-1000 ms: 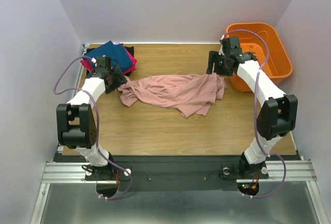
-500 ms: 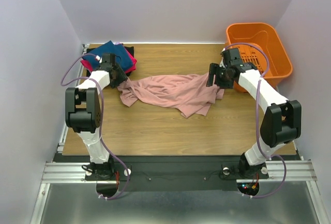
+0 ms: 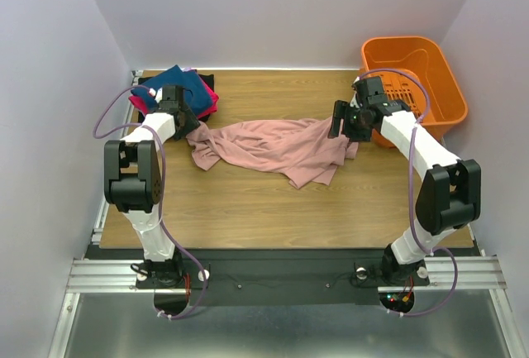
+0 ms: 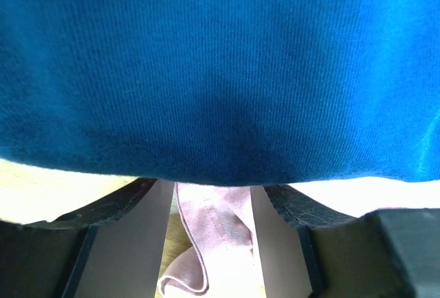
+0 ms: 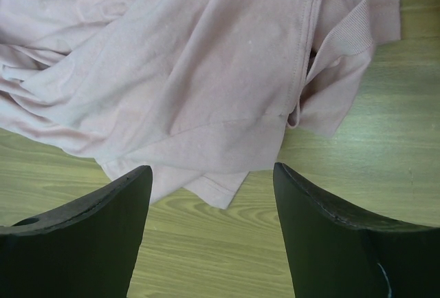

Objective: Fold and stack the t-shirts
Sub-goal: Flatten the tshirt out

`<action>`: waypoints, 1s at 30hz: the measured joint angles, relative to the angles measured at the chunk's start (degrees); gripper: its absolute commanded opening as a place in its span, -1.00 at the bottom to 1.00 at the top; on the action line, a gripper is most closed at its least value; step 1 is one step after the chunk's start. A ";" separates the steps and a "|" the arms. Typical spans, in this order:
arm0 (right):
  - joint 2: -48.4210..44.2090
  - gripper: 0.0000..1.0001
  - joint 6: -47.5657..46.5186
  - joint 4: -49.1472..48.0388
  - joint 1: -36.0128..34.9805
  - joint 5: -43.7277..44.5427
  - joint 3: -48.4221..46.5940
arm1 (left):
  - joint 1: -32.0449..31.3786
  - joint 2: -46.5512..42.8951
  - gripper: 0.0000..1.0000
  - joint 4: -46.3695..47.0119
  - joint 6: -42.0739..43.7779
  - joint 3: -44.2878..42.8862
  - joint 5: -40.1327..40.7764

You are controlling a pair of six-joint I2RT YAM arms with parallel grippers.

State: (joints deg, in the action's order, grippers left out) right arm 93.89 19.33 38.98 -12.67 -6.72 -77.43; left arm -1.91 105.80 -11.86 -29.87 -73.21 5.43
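The large dusty-pink t-shirt (image 3: pixel 273 147) lies crumpled across the middle of the wooden table (image 3: pixel 248 209), no print showing. My left gripper (image 3: pixel 188 123) is at its left corner, jaws part open around a fold of pink cloth (image 4: pixel 213 226). The navy-blue tee (image 3: pixel 178 85) tops the folded stack at the back left, over a magenta one (image 3: pixel 208 100). It fills the top of the left wrist view (image 4: pixel 220 71). My right gripper (image 3: pixel 340 120) hovers open and empty over the pink shirt's right edge (image 5: pixel 192 64).
An orange plastic basket (image 3: pixel 405 41) stands at the back right corner, just behind my right arm. Bare wood (image 5: pixel 227 257) shows under the right fingers. Walls close the table in on the left, back and right.
My right gripper has come down and slightly toward the table's front, and the shirt's right edge it held raised now lies flat. My left arm's elbow has swung in. The left gripper stays at the corner.
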 measured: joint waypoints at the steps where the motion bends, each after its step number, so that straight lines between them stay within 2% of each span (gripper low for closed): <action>1: 0.04 0.54 0.00 0.00 0.00 -0.02 -0.04 | 0.00 0.00 0.18 -0.02 0.02 0.00 0.04; 13: 0.33 0.55 0.42 -0.02 0.00 -0.22 -0.11 | 0.00 1.95 0.14 0.02 0.92 -0.07 0.68; 16: 0.33 0.55 0.46 -0.02 0.00 -0.22 -0.11 | 0.00 2.36 -0.06 -0.02 1.18 -0.07 0.66; 19: 0.33 0.55 0.59 -0.02 0.00 -0.20 -0.11 | 0.00 2.36 -0.13 0.04 1.38 -0.07 0.70; 21: 0.33 0.55 0.61 -0.02 0.00 -0.20 -0.11 | 0.00 2.36 -0.25 0.02 1.44 -0.07 0.70; 24: 0.33 0.55 0.61 -0.02 0.00 -0.22 -0.11 | 0.00 2.36 -0.69 0.04 1.70 -0.07 0.85; 28: 0.33 0.55 0.57 -0.02 0.00 -0.20 -0.11 | 0.00 2.36 -1.00 0.02 1.95 -0.07 0.85; 30: 0.33 0.55 0.48 -0.02 0.00 -0.17 -0.09 | -0.02 2.36 -1.00 0.00 1.90 -0.07 0.83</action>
State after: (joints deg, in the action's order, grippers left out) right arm 94.21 19.81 38.96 -12.67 -6.90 -77.52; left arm -1.93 108.16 -11.86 -27.97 -73.28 6.26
